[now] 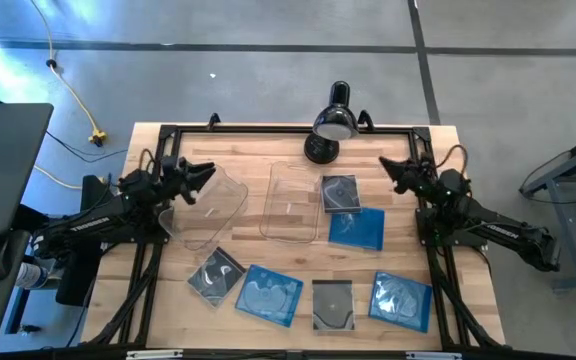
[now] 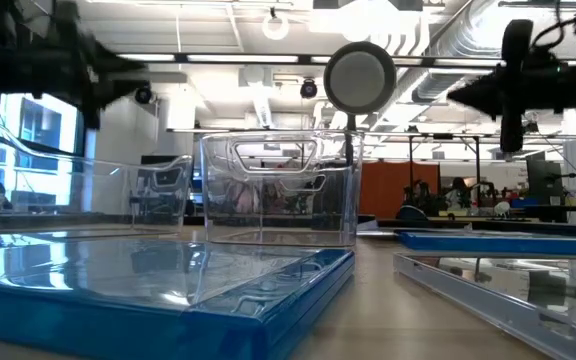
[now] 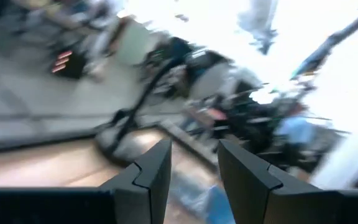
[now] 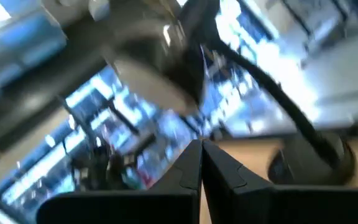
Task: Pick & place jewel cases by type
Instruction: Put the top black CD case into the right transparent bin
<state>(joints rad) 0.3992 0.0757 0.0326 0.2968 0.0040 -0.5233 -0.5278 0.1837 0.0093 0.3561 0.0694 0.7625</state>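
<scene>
From above, six jewel cases (image 1: 355, 228) are seen on the table, none inside the two bins (image 1: 290, 200); a near case is best approached first. In its wrist view, the left gripper (image 3: 192, 163) is held apart, empty. The right gripper (image 4: 201, 160) is pressed together, idle.

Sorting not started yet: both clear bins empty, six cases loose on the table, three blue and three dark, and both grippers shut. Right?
One thing is off: only the right gripper is shut. The left gripper is open, a gap showing between its fingers in the left wrist view. The rest stands: in the high view the left bin and right bin are empty, with three blue and three dark cases loose on the table.
</scene>
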